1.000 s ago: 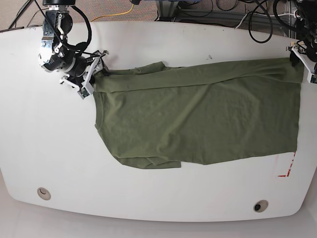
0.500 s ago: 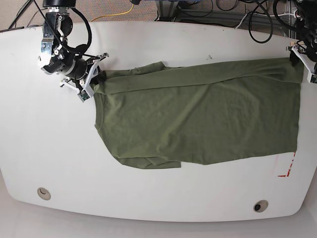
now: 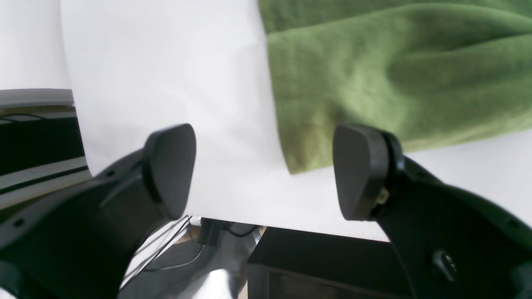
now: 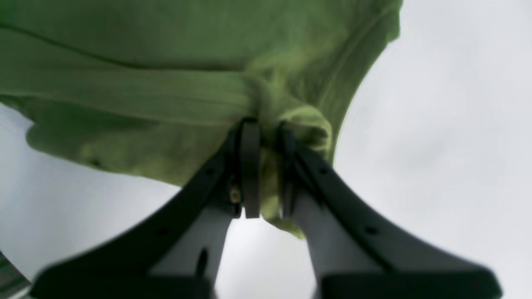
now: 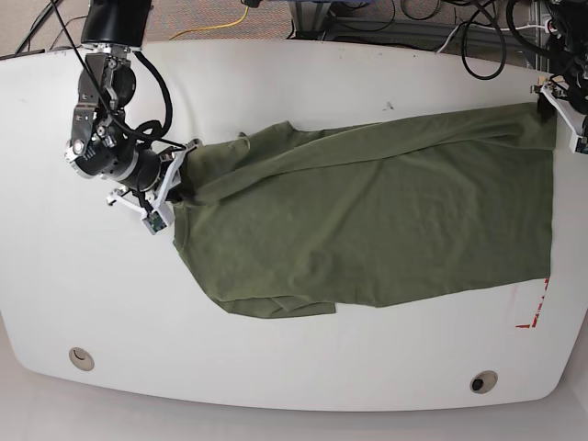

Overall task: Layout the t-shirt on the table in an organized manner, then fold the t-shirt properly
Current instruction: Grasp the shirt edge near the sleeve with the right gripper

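Observation:
The olive-green t-shirt lies spread on the white table, its upper edge folded over in a long diagonal fold. My right gripper is shut on a bunch of the shirt's cloth at the left end; the right wrist view shows the cloth pinched between the closed fingers of the gripper. My left gripper is at the far right corner of the shirt. In the left wrist view it is open, with the shirt's corner lying flat on the table between the fingers, nearer the right one.
A red tape outline shows at the front right, beside the shirt's hem. Two round grommets sit near the front edge. Cables hang behind the table. The table's edge is right under my left gripper.
My right gripper has moved toward the table's front with the cloth in it, dragging the shirt's left end down and slanting the top fold. My left gripper has stayed in place.

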`<state>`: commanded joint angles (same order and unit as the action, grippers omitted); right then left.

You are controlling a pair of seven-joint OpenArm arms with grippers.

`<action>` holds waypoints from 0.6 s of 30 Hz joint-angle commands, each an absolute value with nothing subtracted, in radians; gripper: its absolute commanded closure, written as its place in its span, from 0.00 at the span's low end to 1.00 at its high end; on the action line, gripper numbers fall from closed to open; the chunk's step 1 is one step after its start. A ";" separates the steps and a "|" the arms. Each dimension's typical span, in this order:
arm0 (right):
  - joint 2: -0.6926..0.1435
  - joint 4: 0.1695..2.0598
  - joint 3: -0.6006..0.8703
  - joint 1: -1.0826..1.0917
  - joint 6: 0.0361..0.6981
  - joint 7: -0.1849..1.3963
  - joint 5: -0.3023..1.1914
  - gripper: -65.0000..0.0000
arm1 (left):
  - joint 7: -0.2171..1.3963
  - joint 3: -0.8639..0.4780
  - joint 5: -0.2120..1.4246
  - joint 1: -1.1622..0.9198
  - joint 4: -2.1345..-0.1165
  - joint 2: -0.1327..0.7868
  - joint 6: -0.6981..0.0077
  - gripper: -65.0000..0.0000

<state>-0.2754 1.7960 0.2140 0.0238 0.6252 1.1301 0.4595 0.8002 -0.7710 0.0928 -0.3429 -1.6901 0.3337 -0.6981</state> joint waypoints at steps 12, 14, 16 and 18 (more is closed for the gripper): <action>-0.254 1.811 0.222 0.008 0.630 1.176 0.463 0.14 | 0.800 -0.771 0.091 -0.344 -1.690 0.334 -0.698 0.27; -0.274 1.847 0.220 -0.024 0.630 1.184 0.467 0.14 | 0.800 -0.771 0.091 -0.344 -1.690 0.334 -0.698 0.27; -0.278 1.879 0.217 -0.064 0.630 1.184 0.467 0.14 | 0.800 -0.771 0.091 -0.344 -1.690 0.331 -0.698 0.27; -0.278 1.913 0.217 -0.122 0.631 1.184 0.467 0.14 | 0.800 -0.771 0.091 -0.344 -1.690 0.318 -0.698 0.27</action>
<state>-0.2785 1.9126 0.2171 -0.1220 0.6314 1.1838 0.4672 0.8002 -0.7710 0.0913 -0.3445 -1.6901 0.3184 -0.6981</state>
